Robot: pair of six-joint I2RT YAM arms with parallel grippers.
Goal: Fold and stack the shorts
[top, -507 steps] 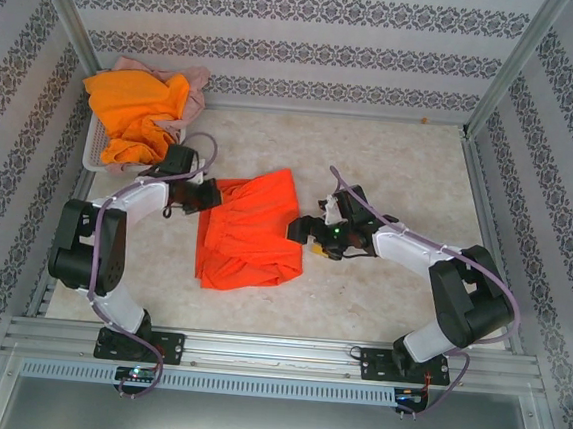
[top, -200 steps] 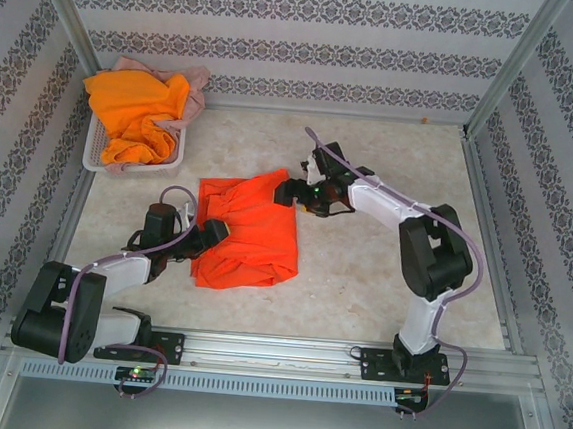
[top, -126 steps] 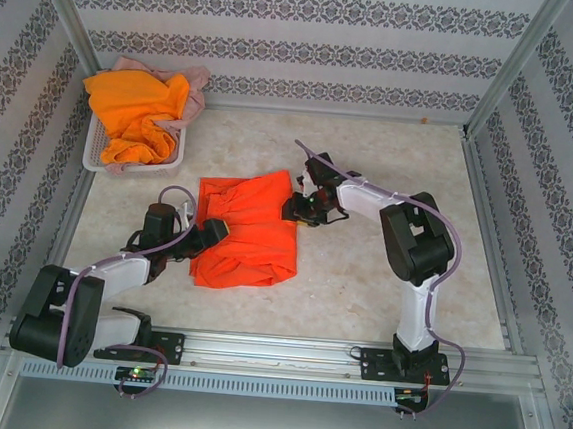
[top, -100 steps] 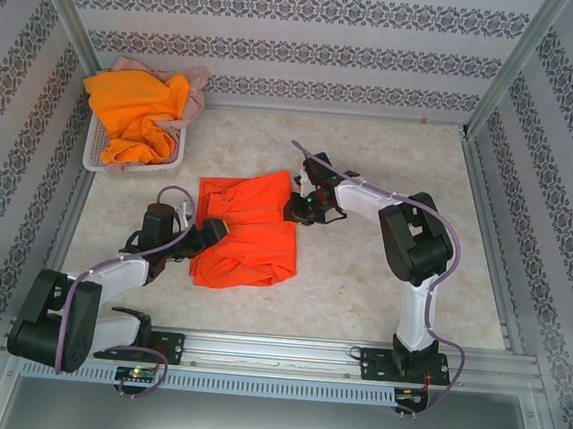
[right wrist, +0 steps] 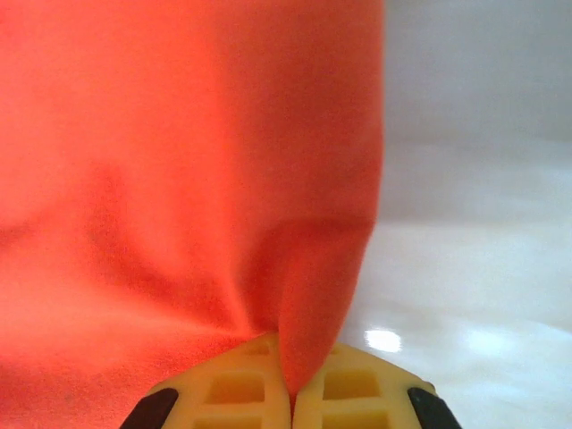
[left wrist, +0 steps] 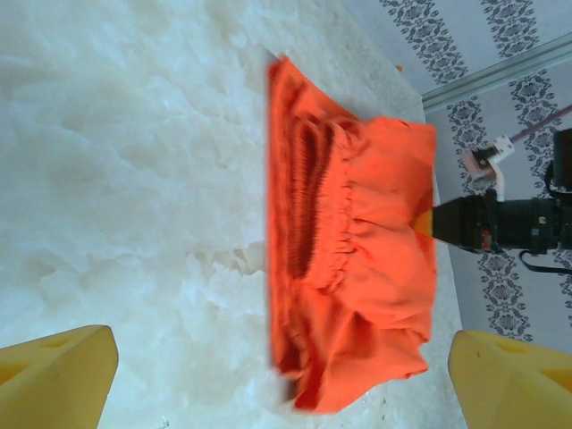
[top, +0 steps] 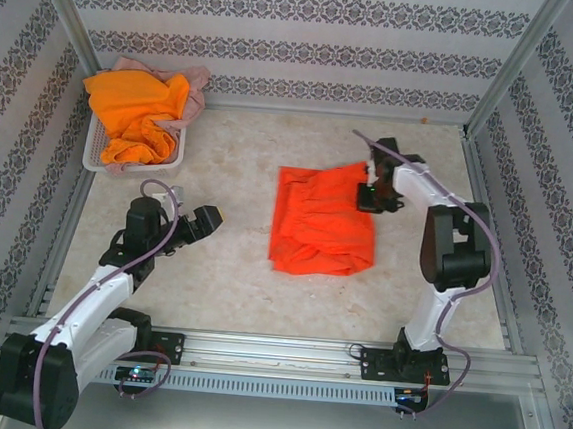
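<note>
**Red-orange shorts pinched at one edge, left gripper wide and clear**

Red-orange shorts (top: 321,226) lie on the right half of the table (top: 242,150), about midway between its near and far edges. They form a rumpled, roughly square heap. The left wrist view shows the gathered waistband as a ruched strip running across the cloth.

The right gripper (top: 368,195) is at the side of the shorts nearest the table's right edge, towards their far corner. Its jaws are closed on the fabric. In the right wrist view a fold of red-orange cloth is clamped between the two yellow fingertips (right wrist: 349,384), with no gap showing between them. Whether that pinched edge is raised off the table or lying on it cannot be told.

The left gripper (top: 208,218) is over the left half of the table, well apart from the shorts, with bare table between them. It points towards the shorts with its jaws spread wide and holds nothing. In its own wrist view one yellow fingertip sits in each lower corner, with the shorts lying beyond them.

At the table's far left corner stands a white mesh basket (top: 95,154). Bright orange shorts (top: 135,111) are heaped in it and spill over the rim. Dusty pink shorts (top: 193,94) are bunched behind and under them, touching them.
</note>
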